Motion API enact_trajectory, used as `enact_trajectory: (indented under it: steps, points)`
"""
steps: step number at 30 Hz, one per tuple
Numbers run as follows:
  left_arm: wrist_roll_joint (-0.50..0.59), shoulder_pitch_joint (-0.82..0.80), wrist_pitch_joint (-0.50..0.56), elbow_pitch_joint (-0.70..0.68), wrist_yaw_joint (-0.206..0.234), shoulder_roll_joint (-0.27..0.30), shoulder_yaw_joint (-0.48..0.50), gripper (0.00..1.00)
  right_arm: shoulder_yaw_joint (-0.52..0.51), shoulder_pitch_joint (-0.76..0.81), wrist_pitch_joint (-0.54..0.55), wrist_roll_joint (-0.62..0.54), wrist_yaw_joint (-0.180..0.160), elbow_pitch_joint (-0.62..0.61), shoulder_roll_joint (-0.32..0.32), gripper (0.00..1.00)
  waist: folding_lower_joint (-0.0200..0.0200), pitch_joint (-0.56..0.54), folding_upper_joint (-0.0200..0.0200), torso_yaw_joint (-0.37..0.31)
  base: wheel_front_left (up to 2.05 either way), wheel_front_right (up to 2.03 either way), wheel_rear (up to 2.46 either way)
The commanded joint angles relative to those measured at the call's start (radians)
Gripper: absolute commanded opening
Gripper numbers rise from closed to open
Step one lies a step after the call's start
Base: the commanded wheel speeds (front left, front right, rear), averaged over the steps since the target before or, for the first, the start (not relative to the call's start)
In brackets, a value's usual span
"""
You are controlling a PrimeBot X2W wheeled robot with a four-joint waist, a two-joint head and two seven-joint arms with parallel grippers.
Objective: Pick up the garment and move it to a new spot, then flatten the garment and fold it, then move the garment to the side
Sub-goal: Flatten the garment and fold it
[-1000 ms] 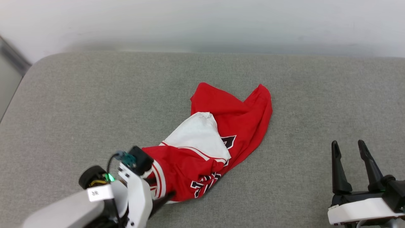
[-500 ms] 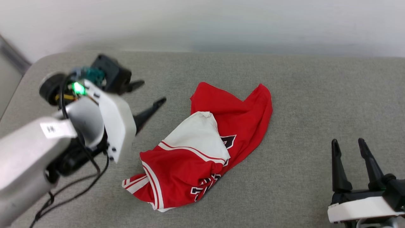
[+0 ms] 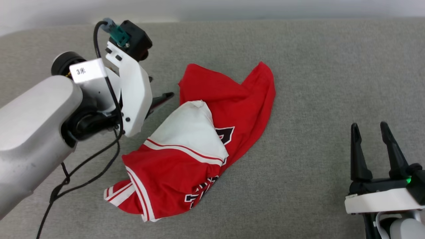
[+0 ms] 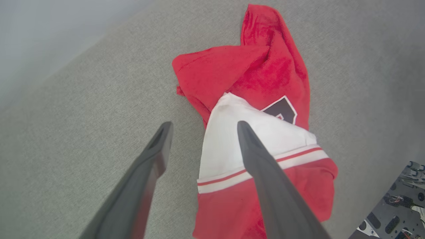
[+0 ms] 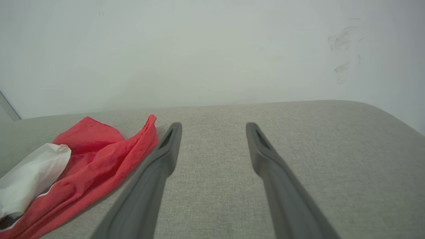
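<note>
The garment point(image 3: 202, 139) lies crumpled in the middle of the grey padded surface: red cloth, a white sleeve point(image 3: 191, 129) folded on top, stripe trim and black lettering near its front edge. My left gripper point(image 3: 160, 87) hovers open just left of the garment's far part. In the left wrist view that gripper point(image 4: 204, 124) straddles the left edge of the white sleeve point(image 4: 232, 139) from above, nothing between its fingers. My right gripper point(image 3: 369, 127) stands open and empty at the lower right, well apart from the garment point(image 5: 99, 156), which lies left of its fingers point(image 5: 167, 152).
The grey fabric surface point(image 3: 315, 83) stretches wide to the right and behind the garment, ending at a pale wall point(image 5: 212, 49). A black cable point(image 3: 83, 166) dangles from my left arm over the near left of the surface.
My left gripper lifted off the garment's near left corner and swung up to its far left side. The striped sleeve now lies uncovered. The head camera tilted down, shifting the picture.
</note>
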Motion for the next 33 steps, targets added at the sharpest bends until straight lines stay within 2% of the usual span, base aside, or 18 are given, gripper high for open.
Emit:
enact_trajectory:
  steps: [1, 8, 16, 17, 18, 19, 26, 33]
  points:
    - [0.000, -0.022, 0.022, 0.025, -0.013, -0.007, -0.010, 1.00, 0.002, -0.023, -0.002, -0.004, 0.000, -0.006, 0.002, 1.00, 0.0000, 0.044, 0.0000, -0.029, 0.00, 0.00, 0.00]
    - [0.012, -0.050, 0.163, 0.156, -0.060, -0.060, -0.102, 1.00, 0.001, -0.065, -0.002, 0.004, 0.000, -0.009, 0.002, 1.00, 0.0000, 0.114, 0.0000, -0.062, 0.00, 0.00, 0.00]
    - [0.030, 0.013, 0.214, 0.239, -0.096, -0.105, -0.178, 1.00, 0.004, -0.090, -0.002, 0.019, 0.000, -0.003, 0.002, 1.00, 0.0000, 0.145, 0.0000, -0.091, 0.00, 0.00, 0.00]
    - [0.031, 0.019, 0.211, 0.242, -0.100, -0.108, -0.183, 0.68, 0.001, -0.089, -0.002, 0.020, 0.000, -0.002, 0.002, 1.00, 0.0000, 0.146, 0.0000, -0.091, 0.00, 0.00, 0.00]
    - [0.037, 0.020, 0.205, 0.243, -0.101, -0.110, -0.186, 0.14, -0.002, -0.087, -0.002, 0.020, 0.000, -0.002, 0.002, 1.00, 0.0000, 0.145, 0.0000, -0.089, 0.00, 0.00, 0.00]
    - [0.040, 0.019, 0.196, 0.243, -0.102, -0.111, -0.187, 0.00, -0.005, -0.085, -0.002, 0.019, 0.000, -0.002, 0.002, 1.00, 0.0000, 0.143, 0.0000, -0.086, 0.00, 0.00, 0.00]
    - [0.059, -0.043, 0.079, 0.212, -0.104, -0.095, -0.146, 0.00, -0.018, -0.069, -0.002, 0.003, 0.000, 0.004, 0.002, 1.00, 0.0000, 0.101, 0.0000, -0.048, 0.00, 0.00, 0.00]
    - [0.054, -0.037, -0.012, 0.146, -0.093, -0.024, -0.095, 0.00, -0.019, -0.043, -0.002, -0.006, 0.000, 0.006, 0.002, 1.00, 0.0000, 0.049, 0.0000, 0.003, 0.00, 0.00, 0.00]
